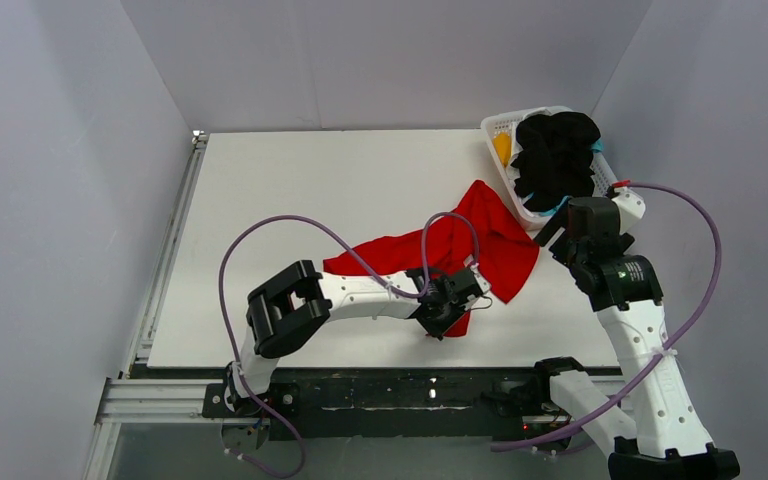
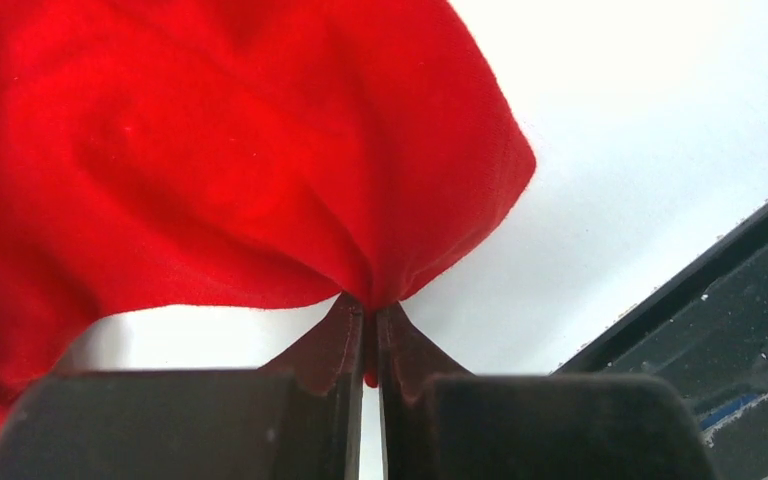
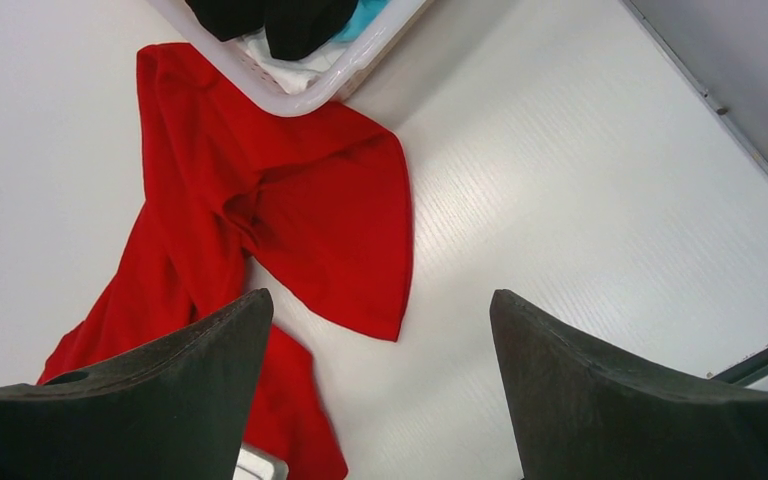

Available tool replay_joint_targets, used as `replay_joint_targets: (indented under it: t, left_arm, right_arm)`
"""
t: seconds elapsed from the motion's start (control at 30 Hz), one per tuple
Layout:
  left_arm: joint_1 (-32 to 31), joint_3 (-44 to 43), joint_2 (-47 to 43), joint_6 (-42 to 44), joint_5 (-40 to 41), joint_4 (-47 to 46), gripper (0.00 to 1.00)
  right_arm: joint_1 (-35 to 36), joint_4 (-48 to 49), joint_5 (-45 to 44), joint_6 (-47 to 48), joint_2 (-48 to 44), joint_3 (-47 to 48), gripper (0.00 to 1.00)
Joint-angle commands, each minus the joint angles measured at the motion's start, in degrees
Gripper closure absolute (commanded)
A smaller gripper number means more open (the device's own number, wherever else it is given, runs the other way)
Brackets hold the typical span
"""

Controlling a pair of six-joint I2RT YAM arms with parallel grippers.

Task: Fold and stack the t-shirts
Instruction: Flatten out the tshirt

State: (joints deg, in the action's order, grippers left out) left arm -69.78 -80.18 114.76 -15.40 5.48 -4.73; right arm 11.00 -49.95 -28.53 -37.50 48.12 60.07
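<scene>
Left hand pinches the red t-shirt.
Its jaws are closed on the hem, centre frame; right hand gapes wide, empty, above the table.

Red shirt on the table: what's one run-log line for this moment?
left jaws: shut on red t-shirt | right jaws: open, empty | basket: black t-shirt on top

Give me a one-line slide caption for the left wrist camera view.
Left claw pinching a gathered edge of the red t-shirt over the white table.
</scene>
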Motion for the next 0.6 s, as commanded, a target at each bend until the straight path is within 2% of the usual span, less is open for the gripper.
replay_joint_targets:
  t: [0.0,0.17,0.33,0.5,0.57]
  left_arm:
    - [1.47,3.52,1.53,-1.14,8.24,8.57,1.0]
    - [7.44,13.03,-14.52,-7.31,15.31,9.04,1.0]
    - [18.63,24.56,-33.24,-13.15,19.12,14.12,1.0]
    - [26.75,27.52,-46.54,-16.17,26.07,24.86,1.0]
    - [28.3,28.32,-49.96,-16.38,28.29,27.24,1.0]
  right_arm:
    - [-0.28,-0.66,0.37,0.16,-0.75,-0.59,0.12]
    - [-0.28,-2.3,8.18,3.28,0.64,-1.62,0.12]
    - [-0.28,-3.12,15.99,4.34,2.25,-5.06,0.12]
    - [0.46,-0.47,25.34,3.07,6.44,-10.11,0.14]
    - [3.05,0.15,25.03,0.24,8.92,-12.24,0.16]
